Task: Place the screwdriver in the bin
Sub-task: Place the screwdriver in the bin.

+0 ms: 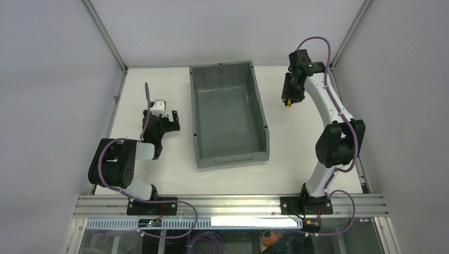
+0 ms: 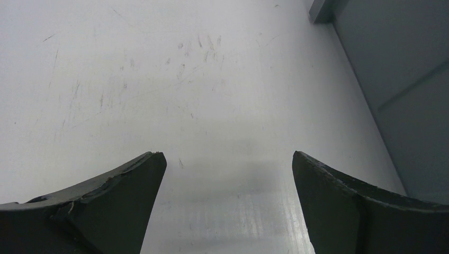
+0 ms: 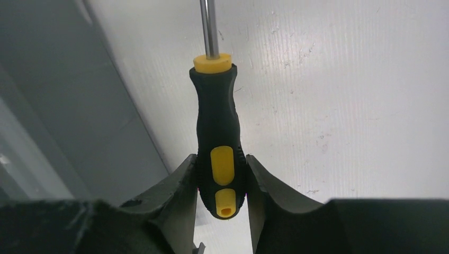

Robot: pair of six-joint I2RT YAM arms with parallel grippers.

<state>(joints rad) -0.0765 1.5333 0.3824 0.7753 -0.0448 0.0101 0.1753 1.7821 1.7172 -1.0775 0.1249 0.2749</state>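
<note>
My right gripper point(image 3: 221, 165) is shut on the butt end of the screwdriver point(image 3: 217, 127), whose black and yellow handle and thin metal shaft point away from the wrist camera. In the top view the right gripper point(image 1: 288, 101) hangs just right of the grey bin point(image 1: 197, 116), near its far end, with the yellow tip of the screwdriver point(image 1: 288, 105) showing below it. The bin stands in the middle of the table with nothing inside. My left gripper point(image 1: 168, 121) sits low to the left of the bin; in its wrist view the left gripper point(image 2: 227, 159) is open over bare table.
The bin's outer wall point(image 3: 58, 106) fills the left of the right wrist view and the bin's wall point(image 2: 407, 100) shows at the right of the left wrist view. Enclosure walls and metal posts point(image 1: 106, 37) ring the white table point(image 1: 296, 159).
</note>
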